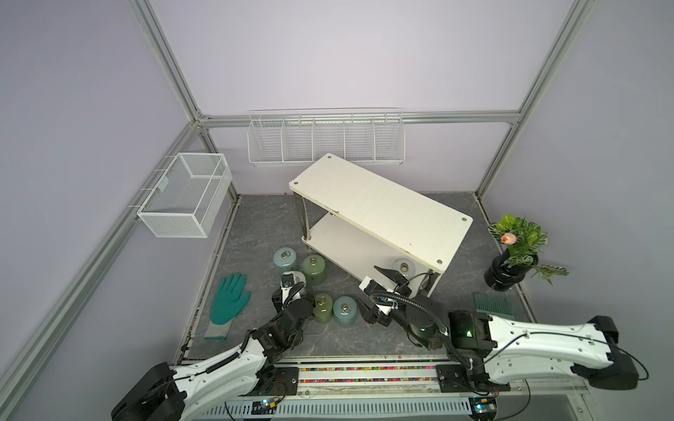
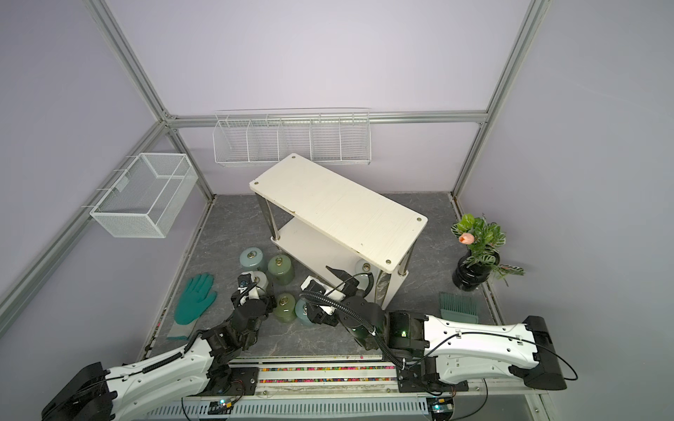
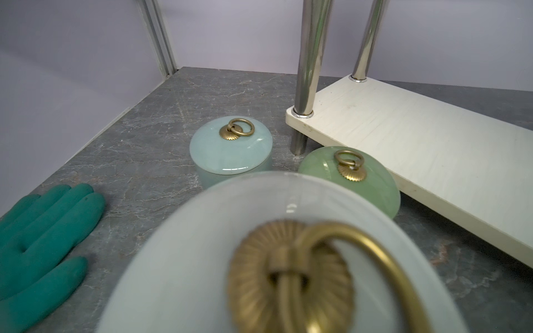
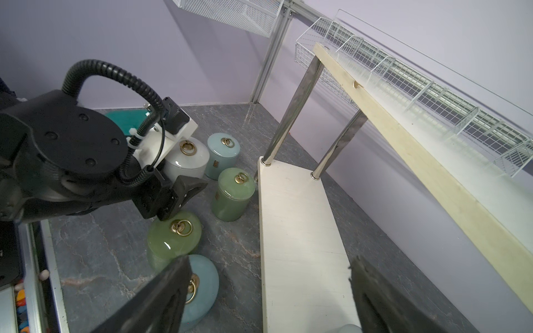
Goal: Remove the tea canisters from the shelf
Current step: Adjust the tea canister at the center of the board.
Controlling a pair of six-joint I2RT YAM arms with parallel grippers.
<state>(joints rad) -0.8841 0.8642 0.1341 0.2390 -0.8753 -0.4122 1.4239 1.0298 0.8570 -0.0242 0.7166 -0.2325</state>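
The cream shelf (image 1: 379,211) stands angled on the grey floor. One pale canister (image 1: 404,268) sits on its lower tier (image 4: 297,230), at the near end. My right gripper (image 4: 268,259) is open just before that canister (image 4: 350,328), nothing between its fingers. Several canisters stand on the floor left of the shelf: light blue (image 1: 285,259), green (image 1: 313,269), pale (image 4: 187,167), green (image 1: 322,307) and light blue (image 1: 344,310). My left gripper (image 4: 202,184) is closed around the pale floor canister (image 3: 202,259); its jaws are hidden in the left wrist view.
A teal glove (image 1: 229,300) lies left of the canisters. A black vase with a plant (image 1: 508,271) and a green comb (image 1: 492,306) stand at the right. White wire baskets (image 1: 186,200) (image 1: 324,140) hang on the walls.
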